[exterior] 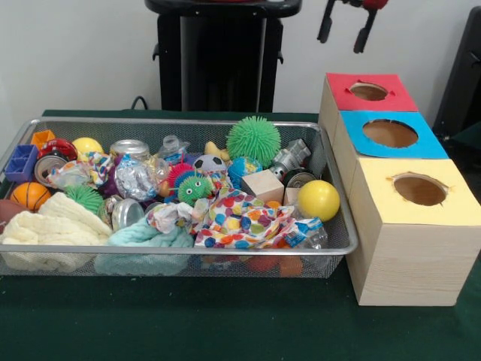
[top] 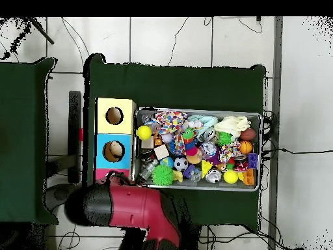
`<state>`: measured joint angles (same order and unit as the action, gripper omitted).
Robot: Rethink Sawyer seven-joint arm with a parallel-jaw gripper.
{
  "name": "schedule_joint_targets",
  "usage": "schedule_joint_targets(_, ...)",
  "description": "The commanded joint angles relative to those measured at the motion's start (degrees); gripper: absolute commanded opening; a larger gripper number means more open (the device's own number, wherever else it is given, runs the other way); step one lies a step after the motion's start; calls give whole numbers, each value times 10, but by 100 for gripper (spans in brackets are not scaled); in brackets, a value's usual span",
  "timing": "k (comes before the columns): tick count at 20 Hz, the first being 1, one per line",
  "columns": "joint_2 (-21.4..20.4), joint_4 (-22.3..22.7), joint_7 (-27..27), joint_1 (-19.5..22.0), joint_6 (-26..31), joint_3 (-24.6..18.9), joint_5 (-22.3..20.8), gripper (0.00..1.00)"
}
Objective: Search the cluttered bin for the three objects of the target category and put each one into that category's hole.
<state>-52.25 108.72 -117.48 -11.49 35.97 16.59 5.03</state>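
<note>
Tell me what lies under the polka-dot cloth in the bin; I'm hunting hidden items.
The polka-dot cloth partly covers a clear plastic bottle, and orange-red shapes show through the mesh bin below. Anything else beneath is hidden.

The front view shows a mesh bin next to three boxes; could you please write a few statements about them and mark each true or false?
1. The yellow-topped box is the one nearest the camera in the front view. True.
2. The yellow ball already lies in the red-topped box. False: it is still in the mesh bin, near the end beside the boxes.
3. The gripper hangs above the boxes, holding nothing. True.
4. The green spiky ball rests at the bin's far side. True.
5. The blue-topped box has no hole. False: it has a round hole in its top.
</note>
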Motion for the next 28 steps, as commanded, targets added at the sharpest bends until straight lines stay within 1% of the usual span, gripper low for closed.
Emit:
schedule_joint_targets(1, -21, -35, 198, 124, 54, -115, -58, 100)
schedule_joint_targets(4, -22, -39, 234, 179, 55, -163, -70, 100)
schedule_joint_targets(9, -25, -60, 275, 244, 94, -228, -96, 100)
schedule_joint_targets(12, -33, -47, 290, 277, 92, -254, -109, 100)
schedule_joint_targets(15, -28, -26, 297, 311, 67, -279, -126, 100)
schedule_joint_targets(19, -2, 16, 293, 357, -12, -315, -157, 100)
schedule_joint_targets(21, 13, 31, 286, 377, -37, -330, -172, 100)
schedule_joint_targets(24, 31, 41, 274, 402, -57, -349, -196, 100)
schedule_joint_targets(28, 48, 35, 268, 429, -57, -374, -224, 100)
